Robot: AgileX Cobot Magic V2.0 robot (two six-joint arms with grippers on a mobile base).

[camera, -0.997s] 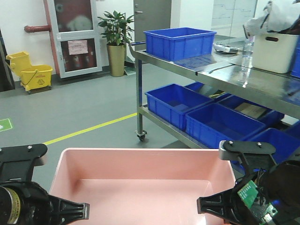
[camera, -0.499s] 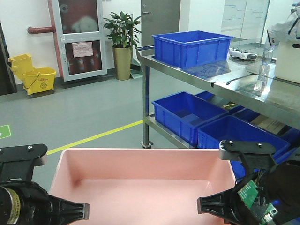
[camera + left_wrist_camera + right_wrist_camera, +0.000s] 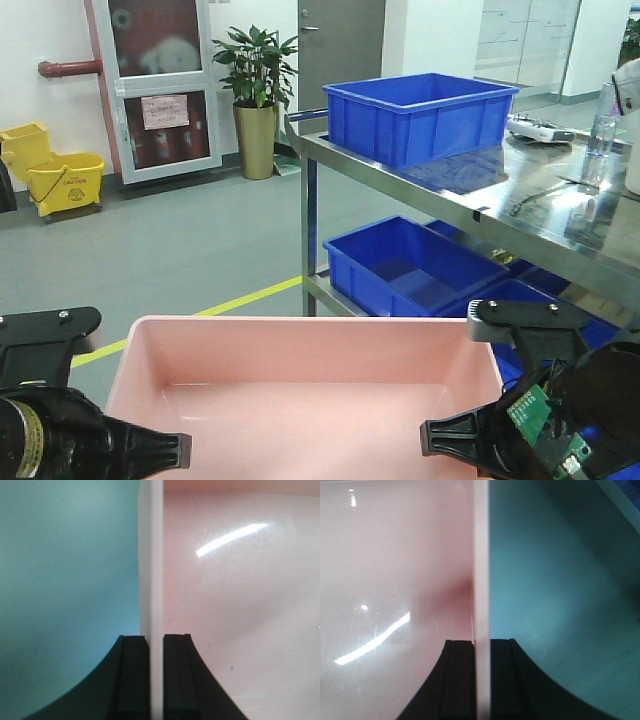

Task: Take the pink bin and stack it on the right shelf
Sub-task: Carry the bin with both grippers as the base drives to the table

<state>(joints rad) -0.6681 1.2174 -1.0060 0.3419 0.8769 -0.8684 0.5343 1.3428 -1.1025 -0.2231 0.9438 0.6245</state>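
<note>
— Where do the left fingers [image 3: 134, 675] sit?

— At the bottom centre of the left wrist view. One black pad is on each side of the pink bin [image 3: 300, 400]'s upright wall, and both are pressed flat against it. They are narrow and clamped on the wall. The pink inside fills the right half of that frame, and blurred grey-green floor fills the left.

— And the left arm [image 3: 60, 420]?

— It is low in the lower left corner of the front view, reaching in level at the bin's left wall.

— Where is the bin itself?

— At the bottom centre of the front view, open side up, held between the two arms, with nothing in it.

— The right fingers [image 3: 459, 680]?

— They mirror the left ones. At the bottom centre of the right wrist view the pads pinch the bin's right wall, with pink to the left and floor to the right. The right arm [image 3: 560, 400] fills the lower right corner of the front view, with a green circuit board showing.

— The right shelf [image 3: 450, 185]?

— It is in the right half of the front view, beyond the bin and apart from it. A blue crate [image 3: 420, 115] stands on its shiny top deck, and another crate [image 3: 415, 265] is on the deck below.
</note>
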